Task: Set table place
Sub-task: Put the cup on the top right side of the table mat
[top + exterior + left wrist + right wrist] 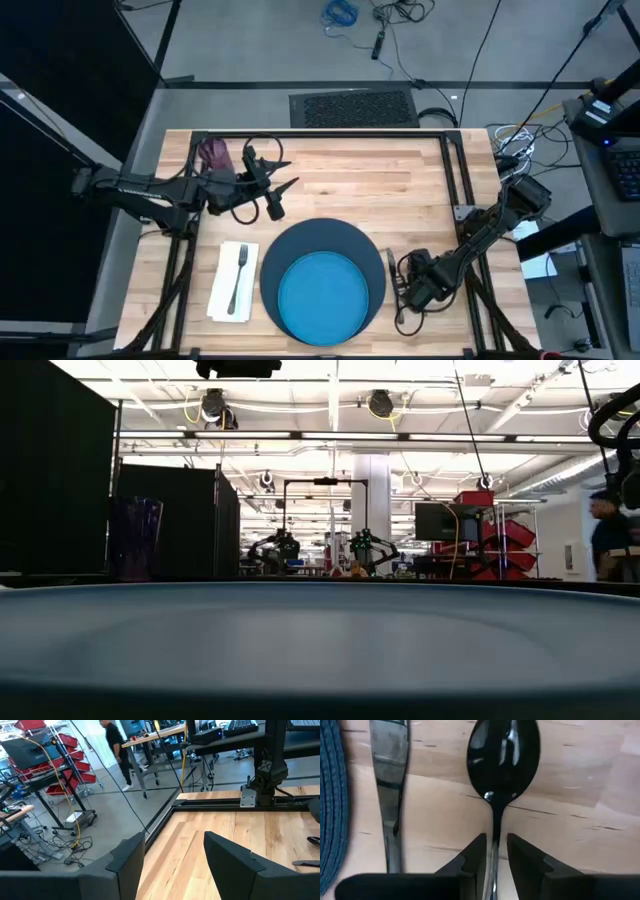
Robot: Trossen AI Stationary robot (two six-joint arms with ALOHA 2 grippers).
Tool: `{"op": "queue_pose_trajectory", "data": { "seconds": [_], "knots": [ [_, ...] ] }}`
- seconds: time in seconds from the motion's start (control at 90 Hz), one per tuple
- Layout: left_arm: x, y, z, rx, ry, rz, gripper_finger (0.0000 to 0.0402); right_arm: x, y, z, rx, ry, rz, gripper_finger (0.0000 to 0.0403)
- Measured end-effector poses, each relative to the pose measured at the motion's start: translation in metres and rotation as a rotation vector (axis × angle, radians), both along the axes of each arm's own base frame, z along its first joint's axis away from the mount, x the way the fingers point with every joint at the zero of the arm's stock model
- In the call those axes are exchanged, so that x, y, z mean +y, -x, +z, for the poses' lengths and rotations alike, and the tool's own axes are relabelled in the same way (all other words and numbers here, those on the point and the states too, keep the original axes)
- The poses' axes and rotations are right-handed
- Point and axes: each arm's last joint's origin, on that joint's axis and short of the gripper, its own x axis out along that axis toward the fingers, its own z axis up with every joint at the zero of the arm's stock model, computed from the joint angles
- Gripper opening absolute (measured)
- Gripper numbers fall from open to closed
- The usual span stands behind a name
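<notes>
The spoon (pixel 502 765) lies flat on the table (pixel 350 175), its handle between the closed-in fingers of the right gripper (pixel 495 857), beside the knife (pixel 390 780) and mat (pixel 322 285) near the right edge. The left gripper (pixel 172 855) hovers released by the purple cup (pixel 213 153) at the far left corner.

Right hand (pixel 402 290): lowered to the table (pixel 350 170), wrist pitched steeply down. Its two fingers (pixel 472 860) stand nearly together, one on each side of the spoon (pixel 502 765) handle; the bowl lies just ahead of the fingertips. Left hand (pixel 285 175): arm extended level from the left side, fingers (pixel 227 857) spread wide with nothing between them.
</notes>
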Motion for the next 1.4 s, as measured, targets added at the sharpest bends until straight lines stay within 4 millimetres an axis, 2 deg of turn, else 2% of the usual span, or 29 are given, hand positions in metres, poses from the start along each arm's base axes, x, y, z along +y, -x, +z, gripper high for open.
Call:
{"op": "queue_pose_trajectory", "data": {
  "seconds": [0.333,0.667,1.033,1.267,1.4],
  "knots": [
    [0.0,0.0,0.0,0.0,0.0,0.0,0.019,0.004,-0.004,0.009,-0.001,-0.006,0.017,0.0064],
    [0.0,0.0,0.0,0.0,0.0,0.0,0.019,0.008,-0.009,0.047,0.064,0.071,0.047,0.0064],
    [0.0,0.0,0.0,0.0,0.0,0.0,0.019,0.005,-0.037,0.095,-0.152,0.245,0.305,0.0064],
    [0.0,-0.001,0.0,-0.034,0.055,0.008,0.019,0.004,-0.055,0.1,-0.285,0.313,0.492,0.0064],
    [0.001,-0.006,-0.008,-0.009,0.082,0.05,0.019,-0.005,-0.062,0.101,-0.298,0.456,0.602,0.0064]
  ]
}}
